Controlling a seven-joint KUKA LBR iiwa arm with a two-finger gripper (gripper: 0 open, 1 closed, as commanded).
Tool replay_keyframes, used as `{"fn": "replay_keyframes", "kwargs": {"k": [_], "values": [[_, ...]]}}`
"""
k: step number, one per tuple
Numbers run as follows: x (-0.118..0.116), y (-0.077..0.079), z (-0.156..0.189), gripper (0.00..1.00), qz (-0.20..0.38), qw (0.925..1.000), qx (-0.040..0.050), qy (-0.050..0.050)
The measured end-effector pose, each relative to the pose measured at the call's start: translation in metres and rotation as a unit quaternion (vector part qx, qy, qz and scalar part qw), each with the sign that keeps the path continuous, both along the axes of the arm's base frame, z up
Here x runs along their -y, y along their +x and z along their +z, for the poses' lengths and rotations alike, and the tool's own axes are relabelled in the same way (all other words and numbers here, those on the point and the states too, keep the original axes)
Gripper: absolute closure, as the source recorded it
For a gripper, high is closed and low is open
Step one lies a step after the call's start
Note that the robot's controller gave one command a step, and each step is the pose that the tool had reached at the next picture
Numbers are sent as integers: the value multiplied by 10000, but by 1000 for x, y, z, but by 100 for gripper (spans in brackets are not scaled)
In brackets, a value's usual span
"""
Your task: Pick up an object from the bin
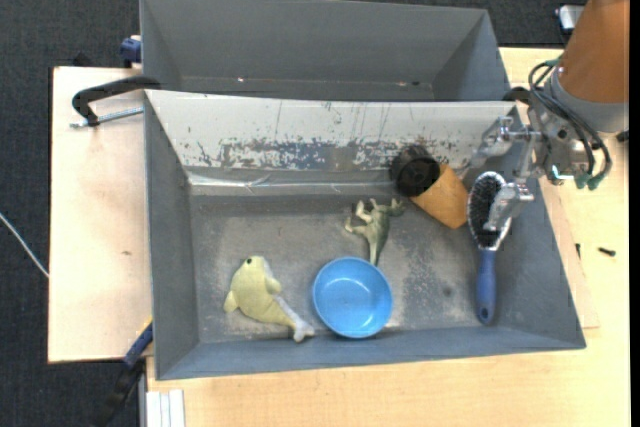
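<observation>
My gripper [522,163] hangs over the bin's right wall, just above and to the right of the head of a hairbrush [486,250]. The brush has black bristles and a blue handle and lies along the right slope with its handle toward the front. Nothing shows in the gripper. Left of the brush head, an orange-brown cup [434,185] with a dark mouth lies on its side by the back wall. A small green toy dinosaur [372,220] stands a little further left.
A round blue bowl [352,297] sits at the front middle of the floor. A pale yellow-green plush fish [262,297] lies to its left. The arm with its orange cover and cables comes in from the upper right.
</observation>
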State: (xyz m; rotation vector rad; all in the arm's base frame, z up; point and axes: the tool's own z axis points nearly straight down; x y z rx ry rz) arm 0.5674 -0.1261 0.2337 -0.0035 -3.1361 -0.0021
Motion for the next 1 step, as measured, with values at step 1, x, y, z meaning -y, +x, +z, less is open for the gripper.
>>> {"fn": "replay_keyframes", "kwargs": {"k": [1], "values": [[-61, 30, -140, 0, -584, 9983, -23, 10]]}}
